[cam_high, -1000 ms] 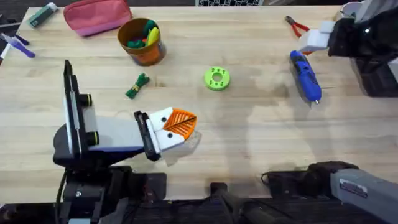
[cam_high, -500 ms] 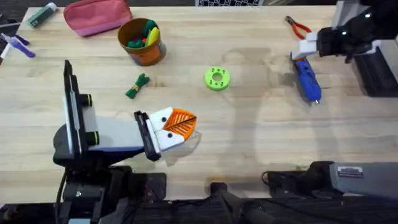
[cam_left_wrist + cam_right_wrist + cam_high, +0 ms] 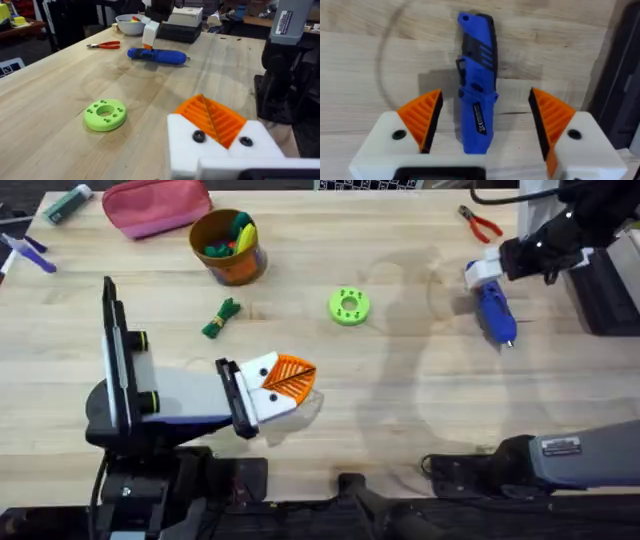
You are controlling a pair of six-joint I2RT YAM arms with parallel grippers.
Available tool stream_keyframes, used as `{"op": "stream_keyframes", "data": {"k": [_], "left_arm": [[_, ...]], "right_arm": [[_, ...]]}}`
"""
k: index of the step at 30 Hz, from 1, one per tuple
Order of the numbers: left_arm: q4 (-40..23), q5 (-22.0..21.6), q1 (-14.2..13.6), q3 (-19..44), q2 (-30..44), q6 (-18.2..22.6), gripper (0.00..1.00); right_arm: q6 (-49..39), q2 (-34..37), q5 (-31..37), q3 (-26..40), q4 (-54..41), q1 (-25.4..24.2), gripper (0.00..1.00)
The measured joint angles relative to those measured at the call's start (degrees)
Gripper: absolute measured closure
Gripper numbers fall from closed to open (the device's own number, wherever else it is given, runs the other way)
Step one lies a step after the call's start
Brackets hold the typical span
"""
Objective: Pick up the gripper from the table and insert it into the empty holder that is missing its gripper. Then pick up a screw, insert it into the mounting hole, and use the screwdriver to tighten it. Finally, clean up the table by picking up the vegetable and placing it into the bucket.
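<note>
Here, wooden table [image 3: 400, 400] w/ screwdriver [image 3: 492, 302], bucket [image 3: 229, 246], pliers [image 3: 478, 222].

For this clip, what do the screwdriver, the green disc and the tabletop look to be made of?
The screwdriver: blue moulded plastic with black inserts, slightly glossy; a thin tip shows in the left wrist view, likely metal. The green disc: matte plastic, possibly 3D-printed, judging by its uniform colour and crisp holes. The table: light wood or wood-look laminate, with visible grain and plank seams; which one is unclear.
</note>
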Motion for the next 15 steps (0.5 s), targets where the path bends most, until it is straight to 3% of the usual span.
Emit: {"op": "stream_keyframes", "data": {"k": [15], "left_arm": [[0.0, 0.0, 0.0, 0.0, 0.0, 0.0, 0.981]], "right_arm": [[-1.34, 7.69, -1.14, 0.0, 2.61, -0.74, 0.01]]}}
